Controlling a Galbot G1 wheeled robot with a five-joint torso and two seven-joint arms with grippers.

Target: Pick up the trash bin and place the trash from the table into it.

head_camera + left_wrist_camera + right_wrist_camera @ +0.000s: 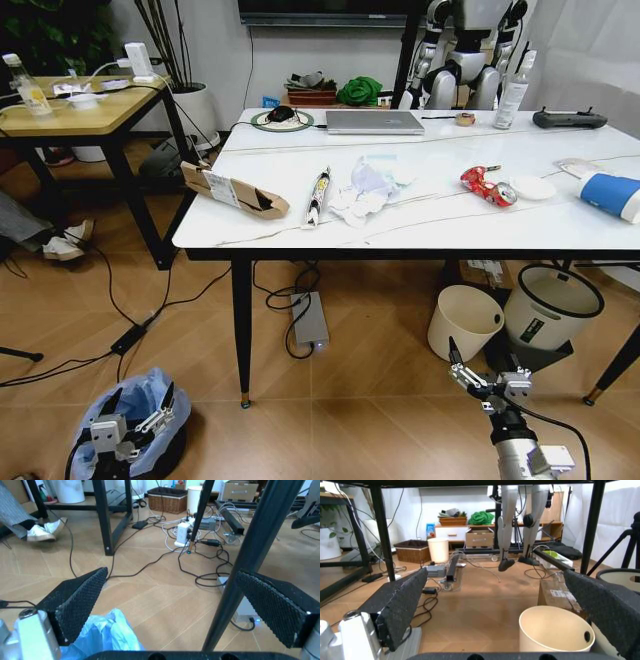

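Note:
The trash bin [130, 425], dark with a crinkly light-blue bag, stands on the floor at the lower left. My left gripper [140, 412] hangs open just over its rim. In the left wrist view a fold of the bag [107, 633] lies by one of the spread fingers [75, 600]. On the white table [420, 235] lies the trash: a brown cardboard box [235, 190], a wrapper [318, 195], crumpled tissues [365, 190], a crushed red can [487, 185] and a blue-white paper cup [612, 195]. My right gripper [470, 365] is open, low near the floor at the right.
A cream bin [465, 320] and a white bin with a dark base [550, 305] stand under the table, close ahead of the right gripper. A black table leg [241, 330] rises just beyond the trash bin. Cables and a power box [310, 320] lie on the floor. A laptop [374, 121] sits on the table.

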